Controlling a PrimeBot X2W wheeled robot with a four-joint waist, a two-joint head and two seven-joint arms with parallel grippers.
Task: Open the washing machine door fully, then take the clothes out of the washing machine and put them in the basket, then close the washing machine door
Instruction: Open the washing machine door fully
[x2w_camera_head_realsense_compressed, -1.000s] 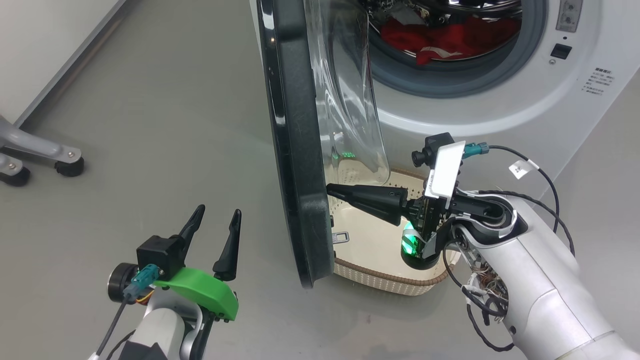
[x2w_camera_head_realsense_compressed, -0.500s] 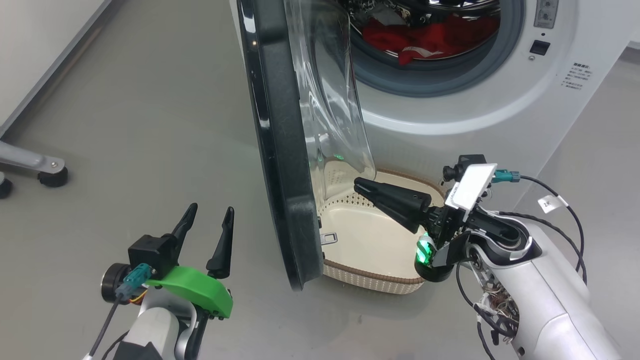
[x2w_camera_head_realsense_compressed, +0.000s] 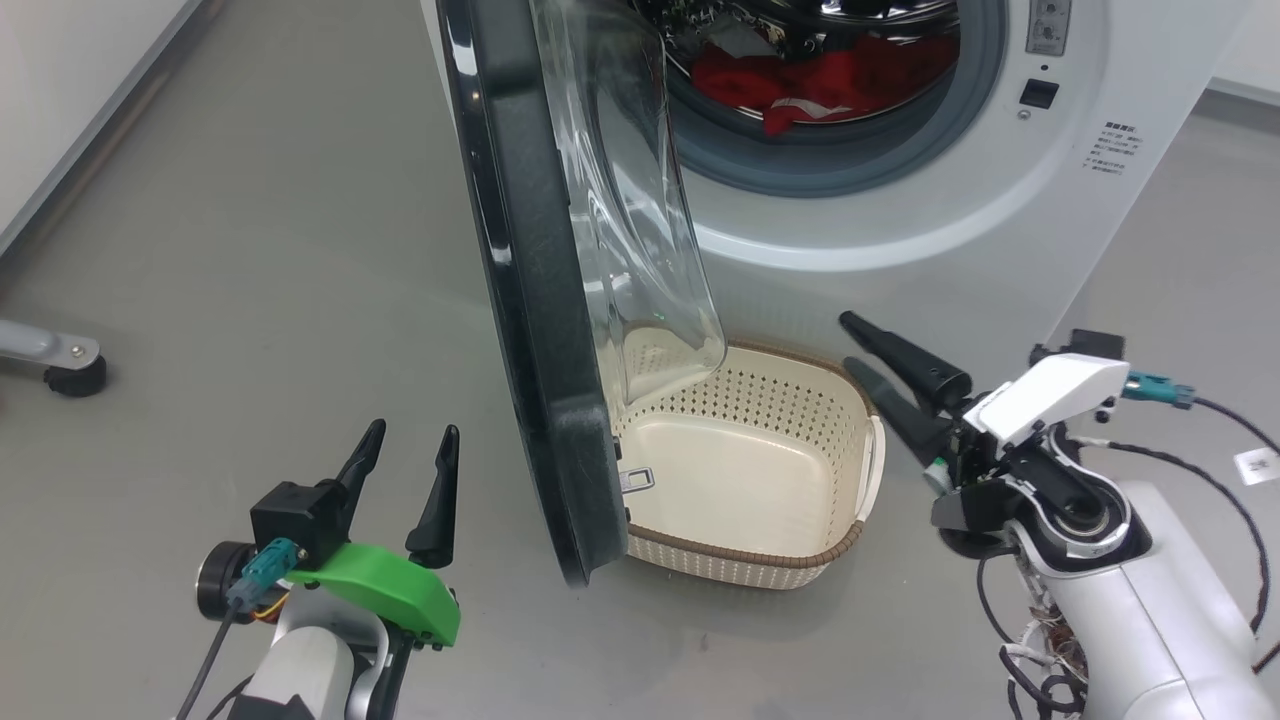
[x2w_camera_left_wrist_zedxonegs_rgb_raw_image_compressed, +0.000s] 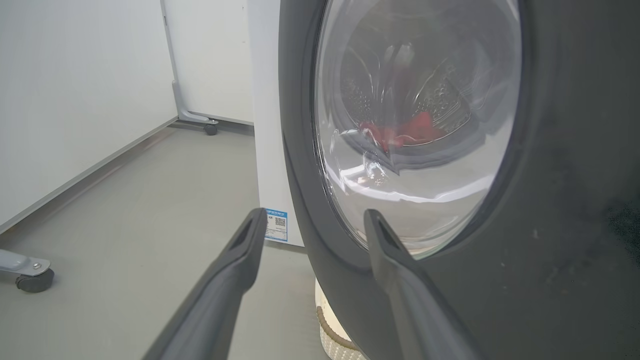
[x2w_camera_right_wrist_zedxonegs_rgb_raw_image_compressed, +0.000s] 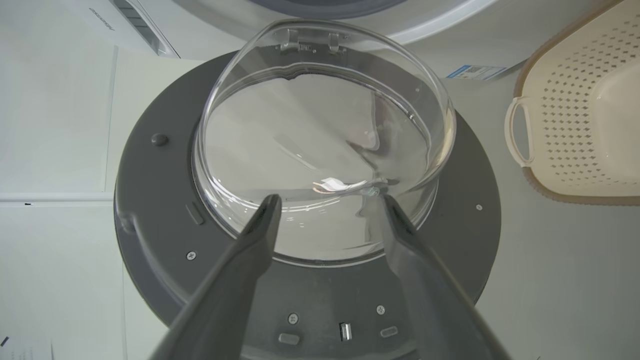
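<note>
Clothes (x2w_camera_head_realsense_compressed: 812, 82) are lying red inside the washing machine (x2w_camera_head_realsense_compressed: 930, 220), and the washing machine door (x2w_camera_head_realsense_compressed: 530, 300) is standing swung out, edge-on to our head view, its lower rim hanging over the left end of the basket (x2w_camera_head_realsense_compressed: 760, 562). That basket is sitting on the floor (x2w_camera_head_realsense_compressed: 250, 230) just before the machine's front, between our two arms. We are holding the left jaws spread wide, gripping nothing, near the door's outer face, and the right jaws parted too, gripping nothing, beside the basket's right end, pointing toward the door's inner face.
</note>
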